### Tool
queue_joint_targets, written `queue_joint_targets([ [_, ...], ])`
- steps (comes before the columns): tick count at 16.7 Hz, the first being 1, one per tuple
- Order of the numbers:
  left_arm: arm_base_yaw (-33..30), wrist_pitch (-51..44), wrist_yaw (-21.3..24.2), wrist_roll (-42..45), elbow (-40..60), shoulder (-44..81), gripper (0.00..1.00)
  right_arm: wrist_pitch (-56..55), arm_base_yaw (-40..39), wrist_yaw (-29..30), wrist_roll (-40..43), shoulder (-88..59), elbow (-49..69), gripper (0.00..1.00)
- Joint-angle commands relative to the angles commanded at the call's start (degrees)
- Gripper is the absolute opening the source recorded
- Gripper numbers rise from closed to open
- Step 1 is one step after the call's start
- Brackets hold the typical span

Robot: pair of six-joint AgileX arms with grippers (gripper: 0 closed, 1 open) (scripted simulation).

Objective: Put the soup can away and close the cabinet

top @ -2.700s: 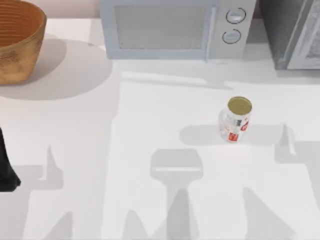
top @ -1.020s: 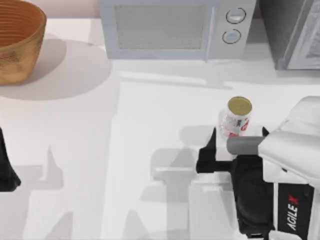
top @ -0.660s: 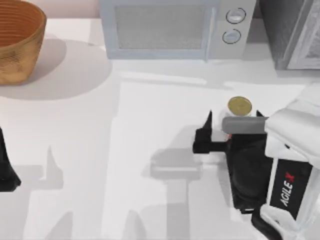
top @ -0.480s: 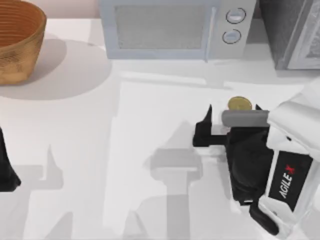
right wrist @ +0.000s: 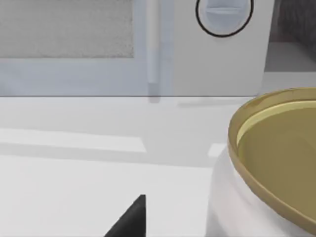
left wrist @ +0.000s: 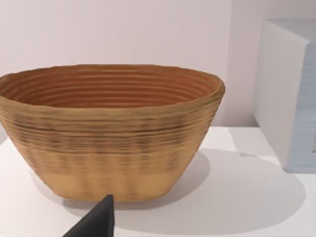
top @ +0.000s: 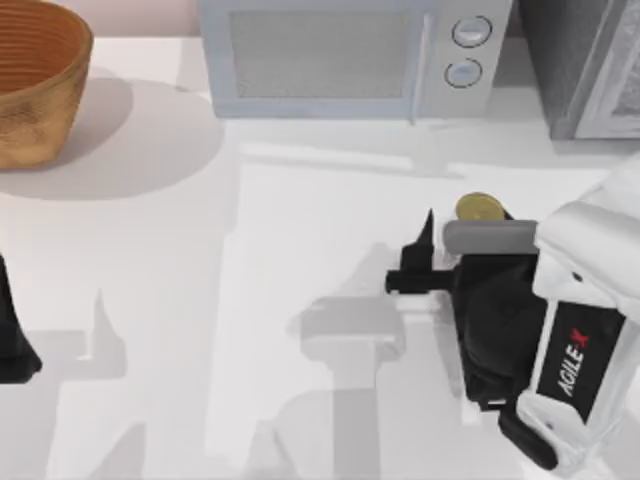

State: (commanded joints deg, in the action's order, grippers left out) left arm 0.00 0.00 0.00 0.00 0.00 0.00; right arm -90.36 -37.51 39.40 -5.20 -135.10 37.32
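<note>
Soup can (top: 479, 207): upright on the white surface (top: 300, 250), in front of the microwave (top: 350, 55) and just below its dial end; its dull gold top shows from above, the label hidden under the arm. In the right wrist view the can (right wrist: 269, 168) sits close to the camera, gold rim and white side in sight, with the microwave's door and one round dial (right wrist: 223, 15) beyond it. Right gripper (top: 470, 245): at the can, one dark finger (top: 424, 250) standing on the microwave-left side of the can with a visible gap of surface between them (the other finger lies under the arm's grey bar); partway closed, closing in, not yet clamped on the can. A dark fingertip (right wrist: 129, 219) of this gripper shows in the right wrist view, apart from the can's side. Right arm: white casing marked AGILEX, reaching in from the surface's right near corner. Left arm (top: 12, 335): parked at the surface's left edge, well apart from the microwave; a dark fingertip (left wrist: 94, 222) shows in its wrist view, and I cannot tell its state. Wicker basket (top: 35, 80): on the surface to the microwave's left, upright and open-topped. Grey cabinet (top: 585, 65): to the microwave's right.
</note>
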Motion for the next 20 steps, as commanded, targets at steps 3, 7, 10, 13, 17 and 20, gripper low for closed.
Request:
queue_joint_targets([
  [3, 0.0, 0.0, 0.0, 0.0, 0.0, 0.0, 1.0, 0.0, 0.0, 0.0, 0.0, 0.0, 0.0, 0.4],
  [7, 0.0, 0.0, 0.0, 0.0, 0.0, 0.0, 1.0, 0.0, 0.0, 0.0, 0.0, 0.0, 0.0, 0.1],
  [10, 0.0, 0.0, 0.0, 0.0, 0.0, 0.0, 1.0, 0.0, 0.0, 0.0, 0.0, 0.0, 0.0, 0.0],
  [13, 0.0, 0.0, 0.0, 0.0, 0.0, 0.0, 1.0, 0.0, 0.0, 0.0, 0.0, 0.0, 0.0, 0.0],
  [17, 0.0, 0.0, 0.0, 0.0, 0.0, 0.0, 1.0, 0.0, -0.1, 0.0, -0.1, 0.1, -0.1, 0.0],
  [20, 0.0, 0.0, 0.0, 0.0, 0.0, 0.0, 1.0, 2.2, -0.1, -0.1, -0.3, 2.1, -0.1, 0.0],
])
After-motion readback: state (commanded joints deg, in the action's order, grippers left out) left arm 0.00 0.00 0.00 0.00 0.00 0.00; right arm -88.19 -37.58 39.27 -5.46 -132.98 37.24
